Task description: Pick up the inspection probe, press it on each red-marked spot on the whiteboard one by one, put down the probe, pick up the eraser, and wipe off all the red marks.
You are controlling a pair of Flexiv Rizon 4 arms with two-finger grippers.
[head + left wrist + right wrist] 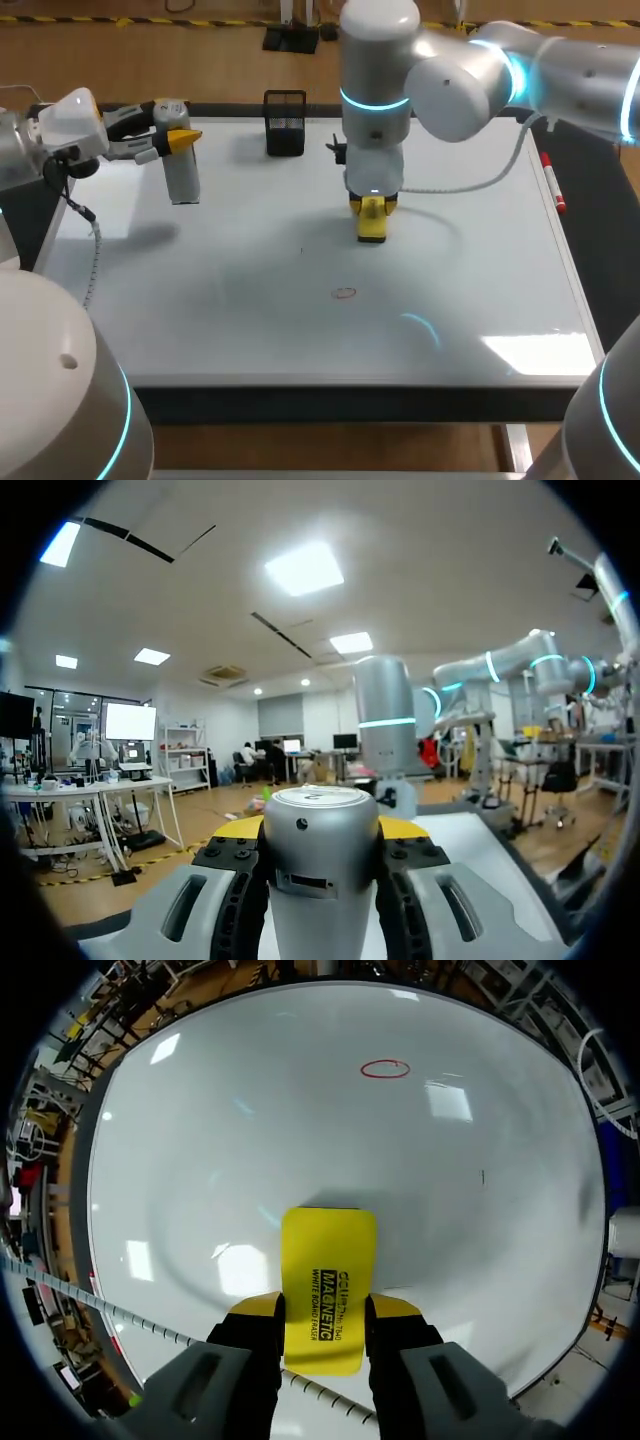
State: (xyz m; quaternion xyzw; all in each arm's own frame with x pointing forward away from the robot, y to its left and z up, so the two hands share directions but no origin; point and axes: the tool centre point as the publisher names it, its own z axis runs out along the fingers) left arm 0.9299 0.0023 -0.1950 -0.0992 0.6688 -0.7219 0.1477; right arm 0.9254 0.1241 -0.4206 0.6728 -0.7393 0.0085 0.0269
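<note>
My right gripper [322, 1308] clamps the eraser [328, 1250], my left gripper [320, 830] the probe [320, 890]. If it tilts, the eraser could skim over the ring [385, 1069] near the board's [200, 1160] front edge.

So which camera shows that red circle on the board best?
The right wrist view: the red circle shows plainly, ahead of the yellow eraser. The head view shows it faint and tiny; the left wrist view misses it.

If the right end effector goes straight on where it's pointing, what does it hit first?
Likely the whiteboard: the right end effector points down at it, so its eraser meets bare board, short of the red mark.
</note>
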